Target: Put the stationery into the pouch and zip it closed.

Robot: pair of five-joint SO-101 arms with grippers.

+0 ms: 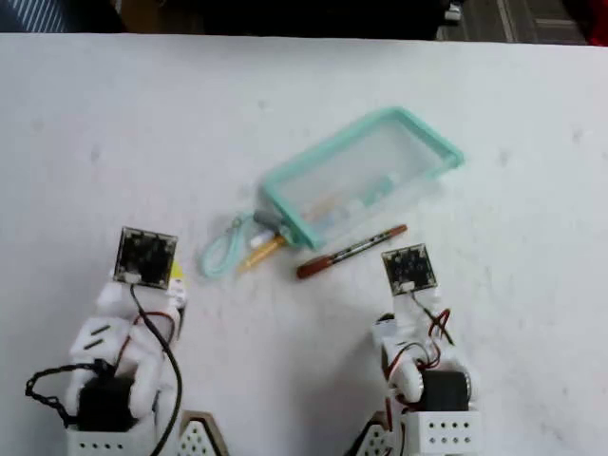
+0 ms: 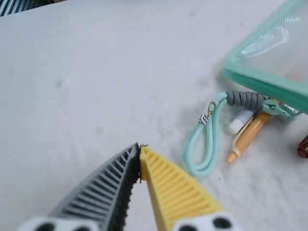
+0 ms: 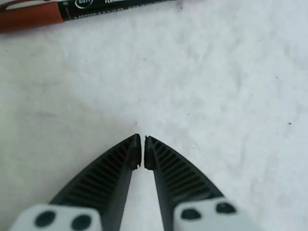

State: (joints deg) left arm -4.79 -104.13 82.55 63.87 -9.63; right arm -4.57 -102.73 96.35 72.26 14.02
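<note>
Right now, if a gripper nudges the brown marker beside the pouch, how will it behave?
The marker looks round and slim, lying free on the flat table, so it would probably roll. It seems rigid, so likely lifts as one piece.

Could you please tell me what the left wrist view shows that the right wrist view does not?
Left wrist view's own: a mint corner of the pouch, its loop strap, an orange pen beside it, and the left gripper, shut. Right wrist view's own: the right gripper, shut. Shared: the white table and the brown marker, just its end in the left wrist view.
</note>
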